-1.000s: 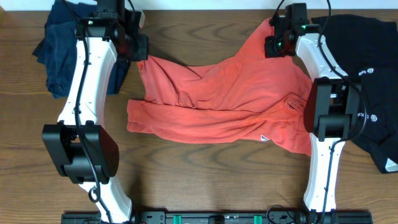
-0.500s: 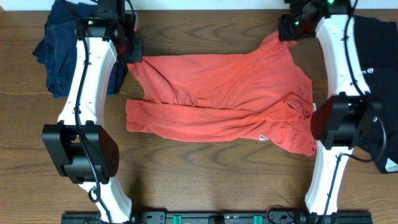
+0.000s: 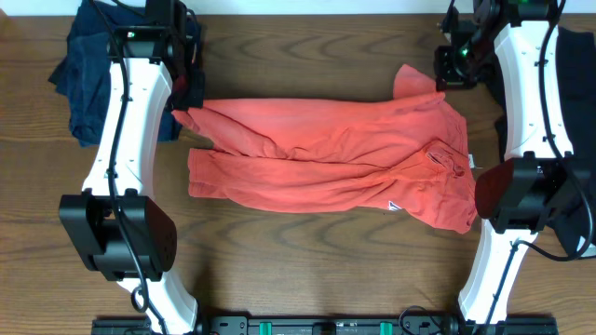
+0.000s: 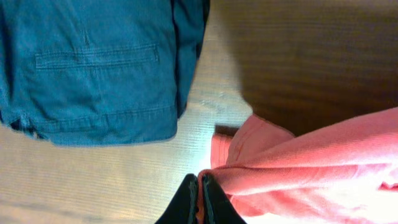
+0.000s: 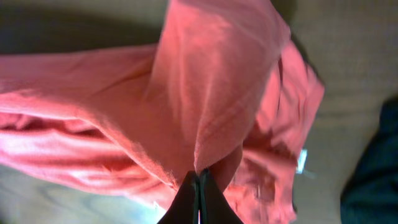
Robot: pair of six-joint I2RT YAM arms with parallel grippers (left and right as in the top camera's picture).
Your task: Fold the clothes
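Left pincer [image 4: 199, 186]: fingers pressed together on a thin edge of the red-orange T-shirt [image 3: 326, 154], at the shirt's far-left corner. Cloth bunches right against the tips in the wrist view.

Right pincer [image 5: 198, 182]: fingers pressed together, pinching a raised fold of the same shirt at its far-right corner. The fold hangs down from the tips.

Red-orange T-shirt: lies crosswise on the table [image 3: 307, 37], stretched along its far edge between the two grips. Its near half is rumpled, with a long crease running end to end and a white tag [image 3: 395, 207] at the near-right part.

Navy garment [image 3: 79, 74]: heaped just beyond the shirt's left end. A pocket seam shows in the left wrist view.

Black garment [image 3: 573, 102]: off the shirt's right end, partly behind the right arm. Whether it touches the shirt cannot be told.

Step in hand, by judgement: spreading the shirt flat before any fold. Little of the task looks done.

Handling note:
- Hold both pinches level and draw them evenly apart, so the far edge comes straight without twisting.
- Lower both corners together, close to the table, so the cloth lays down rather than drops.
- Thin jersey slips, and a pinch this near the hem may let go under a hard tug.
- Set the left corner down short of the navy garment.
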